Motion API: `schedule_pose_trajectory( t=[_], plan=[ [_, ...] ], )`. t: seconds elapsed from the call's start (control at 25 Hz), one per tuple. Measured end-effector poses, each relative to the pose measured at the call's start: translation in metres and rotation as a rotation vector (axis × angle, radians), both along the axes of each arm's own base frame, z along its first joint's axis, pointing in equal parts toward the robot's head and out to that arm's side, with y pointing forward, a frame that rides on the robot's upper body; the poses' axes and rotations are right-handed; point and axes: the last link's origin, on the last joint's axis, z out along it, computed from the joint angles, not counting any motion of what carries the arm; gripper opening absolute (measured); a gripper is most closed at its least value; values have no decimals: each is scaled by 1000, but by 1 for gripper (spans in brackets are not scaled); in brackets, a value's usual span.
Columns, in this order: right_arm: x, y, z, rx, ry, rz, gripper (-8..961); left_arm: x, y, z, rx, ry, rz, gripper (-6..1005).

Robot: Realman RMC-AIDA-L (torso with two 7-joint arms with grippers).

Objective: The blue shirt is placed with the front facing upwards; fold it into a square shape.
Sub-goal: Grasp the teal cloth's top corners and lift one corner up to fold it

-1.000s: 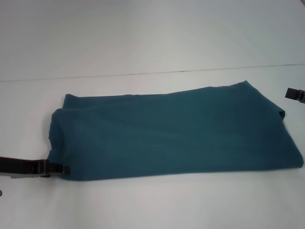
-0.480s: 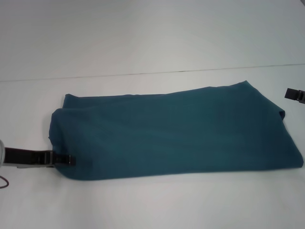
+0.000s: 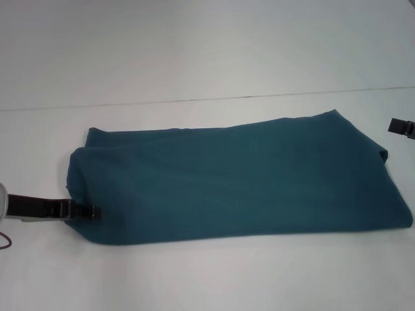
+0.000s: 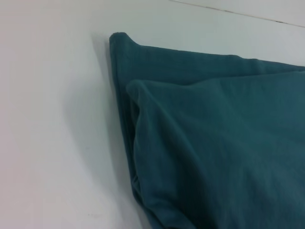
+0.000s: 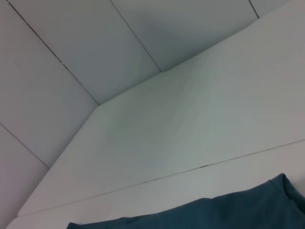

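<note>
1. The blue shirt point(image 3: 240, 178) lies on the white table point(image 3: 207, 278), folded into a long band that runs across the table from the robot's left to its right. Only plain teal cloth faces up.

2. In the head view, the shirt's left end shows two layers: a lower layer whose far corner juts out, and an upper, puffier fold lying over it, set slightly in from that corner.

3. The left gripper point(image 3: 96, 212) reaches in low from the left edge of the head view. Its dark tip is at the shirt's near-left edge and overlaps the cloth there. The frames do not show whether its fingers are spread, clenched, or pinching the fabric.

4. The left wrist view shows that same end of the blue shirt point(image 4: 214, 143) up close: the rounded upper fold resting on the flat lower layer, whose hemmed corner sticks out onto the table point(image 4: 52, 133).

5. The right gripper point(image 3: 403, 127) shows only as a dark tip at the right edge of the head view, just beyond the shirt's far-right corner and apart from the cloth. Whether it is spread or clenched cannot be told.

6. The right wrist view catches only a strip of the blue shirt point(image 5: 214, 214) along its lower edge, with the table point(image 5: 190, 119) stretching beyond it.
</note>
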Motion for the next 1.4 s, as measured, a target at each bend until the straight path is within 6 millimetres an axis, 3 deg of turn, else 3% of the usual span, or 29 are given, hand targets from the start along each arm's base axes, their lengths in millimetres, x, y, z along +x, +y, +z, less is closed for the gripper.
schedule_pose_trajectory(
  t=[0.76, 1.2, 1.28, 1.4],
  plan=[
    [0, 0, 0, 1, 0, -2, 899, -3, 8, 3, 38, 71, -22, 631],
    [2, -2, 1, 7, 1, -5, 900, -6, 8, 5, 43, 87, -16, 149],
    [3, -2, 1, 8, 1, -6, 900, -6, 8, 5, 43, 87, -15, 21],
    [3, -3, 1, 9, 2, -8, 899, -6, 7, 5, 35, 86, -17, 52]
  ],
)
